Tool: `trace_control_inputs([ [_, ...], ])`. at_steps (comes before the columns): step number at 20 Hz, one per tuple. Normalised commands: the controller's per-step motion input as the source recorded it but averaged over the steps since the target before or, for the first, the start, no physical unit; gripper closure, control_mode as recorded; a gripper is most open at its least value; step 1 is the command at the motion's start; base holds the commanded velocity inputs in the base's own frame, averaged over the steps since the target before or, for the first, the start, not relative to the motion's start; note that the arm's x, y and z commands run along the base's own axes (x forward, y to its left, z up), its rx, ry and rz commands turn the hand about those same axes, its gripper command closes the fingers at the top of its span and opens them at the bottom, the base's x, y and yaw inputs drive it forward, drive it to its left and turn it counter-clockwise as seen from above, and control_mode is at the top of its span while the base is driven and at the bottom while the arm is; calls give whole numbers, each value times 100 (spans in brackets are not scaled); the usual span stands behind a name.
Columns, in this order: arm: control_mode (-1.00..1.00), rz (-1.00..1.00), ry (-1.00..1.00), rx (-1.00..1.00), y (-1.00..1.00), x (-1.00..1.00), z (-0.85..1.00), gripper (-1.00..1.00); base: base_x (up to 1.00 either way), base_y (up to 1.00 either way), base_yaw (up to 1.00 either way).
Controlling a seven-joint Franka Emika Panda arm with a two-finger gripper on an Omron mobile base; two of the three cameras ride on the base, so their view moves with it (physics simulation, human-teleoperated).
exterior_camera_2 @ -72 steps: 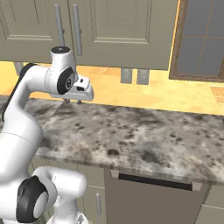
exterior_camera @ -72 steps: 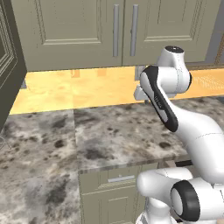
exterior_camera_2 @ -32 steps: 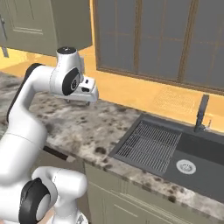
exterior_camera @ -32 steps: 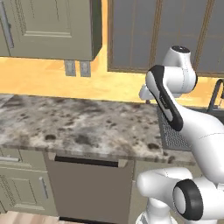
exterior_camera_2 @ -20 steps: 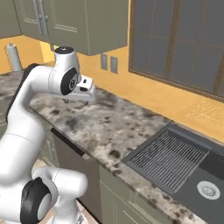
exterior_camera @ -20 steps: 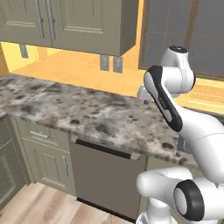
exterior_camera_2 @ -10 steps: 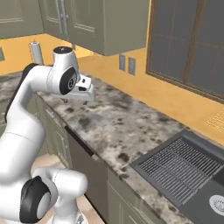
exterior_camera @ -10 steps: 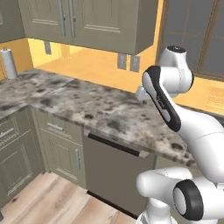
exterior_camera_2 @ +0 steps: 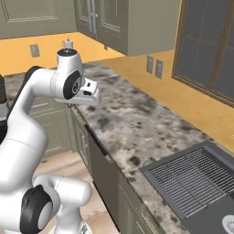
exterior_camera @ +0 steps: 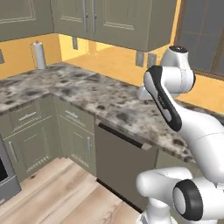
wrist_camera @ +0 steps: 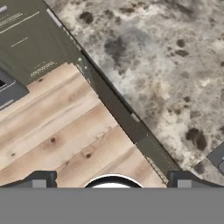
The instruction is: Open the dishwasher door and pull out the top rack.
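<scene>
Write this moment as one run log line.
phase: approach | gripper: open, empty, above counter | dishwasher door: closed | top rack: hidden

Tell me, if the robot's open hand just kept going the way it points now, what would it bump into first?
Probably the wooden floor. The gripper points down past the counter edge, its fingers apart, over the boards in front of the closed dishwasher door. Depth is hard to judge here.

arm (exterior_camera: 175, 109): glossy white rounded links | joints: dark grey discs
</scene>
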Motion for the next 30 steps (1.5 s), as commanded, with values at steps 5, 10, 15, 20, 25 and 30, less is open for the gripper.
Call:
trace_control_inputs([
  [5, 100, 0, 0, 0, 0, 0, 0, -100, -25, 0, 39],
  [10, 100, 0, 0, 0, 0, 0, 0, -100, -27, -6, 37],
  [15, 100, 0, 0, 0, 0, 0, 0, -100, -37, -8, 15],
  [20, -100, 0, 0, 0, -1, -10, -9, -100, -23, -4, 0],
  [25, -100, -1, 0, -6, 1, -3, -31, -100, 0, 0, 0],
  [30, -100, -7, -3, -24, 13, 1, -46, -100, 0, 0, 0],
])
